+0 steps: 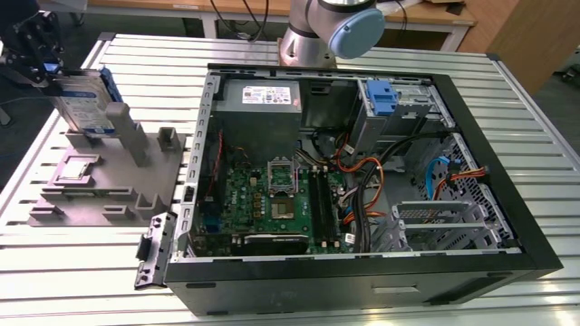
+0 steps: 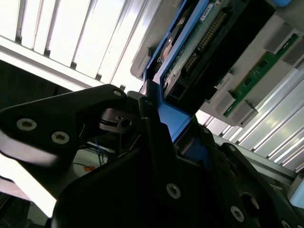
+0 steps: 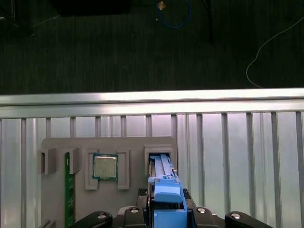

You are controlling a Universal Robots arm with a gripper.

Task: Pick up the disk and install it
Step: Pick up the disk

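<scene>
Right now your tool [image 1: 41, 60] is clamped on the disk [image 1: 80, 102], which stands upright at the exterior view's left, its lower end in a slot of the grey fixture [image 1: 109, 183] on the ribbed metal surface [image 1: 81, 272]. In the second wrist view you see black fingers [image 2: 149, 128] pressed against the disk's blue bracket [image 2: 173, 121]. The first wrist view shows a processor [image 3: 104, 167] and a green memory stick [image 3: 69, 190] seated in the same fixture. The open computer case [image 1: 523, 210] lies just beside the fixture, apart from the disk.
</scene>
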